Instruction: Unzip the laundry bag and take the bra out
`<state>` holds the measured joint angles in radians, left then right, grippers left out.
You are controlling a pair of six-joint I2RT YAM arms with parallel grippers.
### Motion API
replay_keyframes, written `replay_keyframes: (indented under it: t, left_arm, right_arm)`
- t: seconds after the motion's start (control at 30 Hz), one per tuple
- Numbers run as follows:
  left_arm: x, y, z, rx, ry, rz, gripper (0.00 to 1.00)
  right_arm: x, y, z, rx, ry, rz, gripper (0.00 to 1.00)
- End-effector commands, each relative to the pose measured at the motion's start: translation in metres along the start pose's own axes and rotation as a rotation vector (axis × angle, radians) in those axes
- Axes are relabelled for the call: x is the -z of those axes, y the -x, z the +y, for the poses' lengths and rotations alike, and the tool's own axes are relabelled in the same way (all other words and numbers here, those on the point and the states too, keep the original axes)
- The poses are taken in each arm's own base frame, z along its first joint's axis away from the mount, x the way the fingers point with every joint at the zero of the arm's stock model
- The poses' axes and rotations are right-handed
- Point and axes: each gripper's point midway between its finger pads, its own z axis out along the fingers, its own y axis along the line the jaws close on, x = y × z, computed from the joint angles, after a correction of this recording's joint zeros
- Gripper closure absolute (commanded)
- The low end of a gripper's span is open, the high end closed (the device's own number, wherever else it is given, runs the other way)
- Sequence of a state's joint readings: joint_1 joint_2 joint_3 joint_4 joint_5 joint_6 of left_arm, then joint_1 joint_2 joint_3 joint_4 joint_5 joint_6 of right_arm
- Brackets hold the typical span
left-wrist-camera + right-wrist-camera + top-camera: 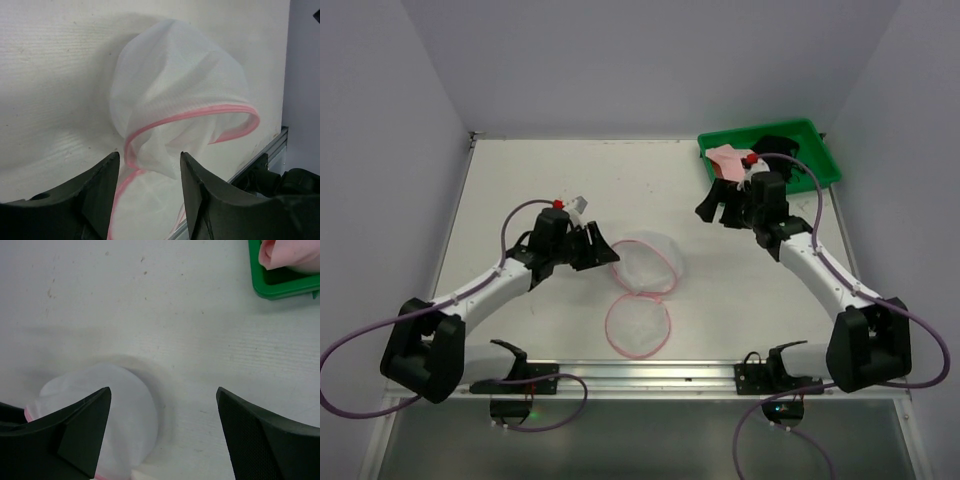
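The laundry bag (pixel 638 326) lies unzipped on the white table (pixel 520 170), roughly midway between the two arms. One round mesh face, ringed in pink, lies flat on the side nearest the arm bases. The rest of the pouch slumps just beyond it, and the two appear joined where their rims meet.

The left gripper (pixel 149 159) sits at the left rim of that farther part. Its jaws stand a moderate way apart, and in the left wrist view the pink trim and a fold of white mesh run into the gap between them. Whether the fingers (pixel 95 195) actually press on the fabric cannot be told.

Farther back and to the right, the right gripper (pixel 718 214) hangs over bare table, well apart from the bag, spread wide and holding nothing.

Just beyond it, in the far right corner, sits a green tray (pixel 282 290). The bra (pixel 292 255) lies inside it as a pale pink bundle.
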<state>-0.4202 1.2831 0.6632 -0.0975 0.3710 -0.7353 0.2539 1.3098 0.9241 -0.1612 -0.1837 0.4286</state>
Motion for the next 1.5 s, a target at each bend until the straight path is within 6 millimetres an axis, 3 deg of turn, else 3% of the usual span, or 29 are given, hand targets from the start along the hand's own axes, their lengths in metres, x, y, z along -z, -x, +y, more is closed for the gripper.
replay_keyframes:
  t: [0.0,0.03,0.1,0.13,0.17,0.2,0.27,0.3,0.4,0.47,0.5,0.53,0.6,0.63,0.67,0.7,0.73,0.77,0.8,0.97,1.07,1.13,1.2,1.23,1.3,1.33,1.37,1.43,1.47]
  left_arm:
    - [0.017,0.021,-0.017,-0.039,-0.033,-0.082,0.43]
    - [0.020,0.021,-0.016,-0.038,-0.026,-0.083,0.34]
    - [0.027,0.027,-0.020,-0.053,-0.028,-0.107,0.25]
    - [0.031,0.027,-0.018,-0.050,-0.015,-0.105,0.19]
    - [0.033,0.029,-0.018,-0.062,-0.007,-0.109,0.16]
    - [0.039,0.035,-0.019,-0.070,-0.002,-0.130,0.14]
    - [0.044,0.036,-0.017,-0.085,0.016,-0.133,0.07]
    - [0.049,0.043,-0.017,-0.086,0.018,-0.151,0.06]
    - [0.057,0.053,-0.011,-0.099,0.043,-0.167,0.04]
    - [0.059,0.056,-0.006,-0.110,0.062,-0.167,0.04]
    - [0.061,0.062,-0.004,-0.110,0.069,-0.179,0.04]
    - [0.062,0.063,-0.002,-0.109,0.075,-0.178,0.04]
    - [0.064,0.069,0.001,-0.117,0.083,-0.183,0.04]
    - [0.064,0.070,0.003,-0.117,0.091,-0.182,0.04]
    - [0.064,0.071,0.004,-0.125,0.095,-0.180,0.04]
    - [0.065,0.073,0.007,-0.124,0.100,-0.180,0.04]
    - [0.065,0.074,0.008,-0.128,0.106,-0.177,0.04]
    - [0.065,0.074,0.011,-0.129,0.111,-0.176,0.04]
    - [0.064,0.075,0.015,-0.125,0.120,-0.174,0.04]
    - [0.062,0.076,0.026,-0.119,0.143,-0.166,0.04]
    - [0.061,0.079,0.026,-0.118,0.134,-0.163,0.05]
    - [0.062,0.083,0.022,-0.125,0.126,-0.171,0.05]
    - [0.065,0.087,0.018,-0.133,0.118,-0.180,0.05]
    - [0.067,0.089,0.016,-0.137,0.114,-0.186,0.05]
    - [0.069,0.090,0.012,-0.146,0.104,-0.193,0.05]
    - [0.069,0.089,0.012,-0.149,0.103,-0.192,0.05]
    - [0.070,0.090,0.012,-0.150,0.101,-0.193,0.05]
    - [0.068,0.086,0.014,-0.146,0.096,-0.188,0.05]
    - [0.066,0.084,0.013,-0.139,0.089,-0.182,0.06]
  right_arm:
    - [-0.003,0.054,-0.001,-0.050,-0.013,-0.177,0.13]
    - [-0.006,0.062,-0.005,-0.065,-0.027,-0.191,0.13]
    - [-0.016,0.072,-0.025,-0.114,-0.078,-0.208,0.13]
    - [-0.018,0.087,-0.025,-0.124,-0.074,-0.243,0.14]
    - [-0.028,0.090,-0.041,-0.157,-0.099,-0.240,0.14]
    - [-0.031,0.106,-0.040,-0.168,-0.090,-0.261,0.14]
    - [-0.042,0.114,-0.059,-0.218,-0.123,-0.252,0.14]
    - [-0.060,0.106,-0.071,-0.234,-0.140,-0.215,0.14]
    - [-0.088,0.127,-0.083,-0.250,-0.137,-0.210,0.14]
    - [-0.104,0.123,-0.092,-0.272,-0.142,-0.154,0.14]
    - [-0.109,0.141,-0.089,-0.267,-0.127,-0.170,0.14]
    - [-0.128,0.122,-0.103,-0.291,-0.155,-0.103,0.14]
    - [-0.138,0.136,-0.108,-0.298,-0.156,-0.115,0.14]
    - [-0.152,0.121,-0.121,-0.320,-0.183,-0.069,0.14]
    - [-0.157,0.121,-0.129,-0.338,-0.194,-0.060,0.14]
    - [-0.160,0.135,-0.126,-0.336,-0.185,-0.075,0.14]
    - [-0.173,0.116,-0.136,-0.372,-0.216,-0.014,0.14]
    - [-0.170,0.122,-0.155,-0.408,-0.238,-0.023,0.14]
    - [-0.171,0.131,-0.154,-0.420,-0.216,-0.030,0.14]
    - [-0.173,0.133,-0.171,-0.492,-0.267,-0.014,0.13]
    - [-0.165,0.146,-0.164,-0.437,-0.239,-0.067,0.13]
    - [-0.142,0.166,-0.146,-0.370,-0.190,-0.136,0.13]
    - [-0.126,0.169,-0.132,-0.325,-0.168,-0.158,0.12]
    - [-0.102,0.190,-0.112,-0.266,-0.137,-0.219,0.11]
    - [-0.085,0.187,-0.092,-0.214,-0.114,-0.226,0.11]
    - [-0.060,0.199,-0.073,-0.169,-0.095,-0.265,0.10]
    - [-0.055,0.192,-0.049,-0.133,-0.065,-0.257,0.11]
    - [-0.045,0.168,-0.034,-0.097,-0.064,-0.226,0.10]
    - [-0.028,0.163,-0.003,-0.037,-0.023,-0.239,0.10]
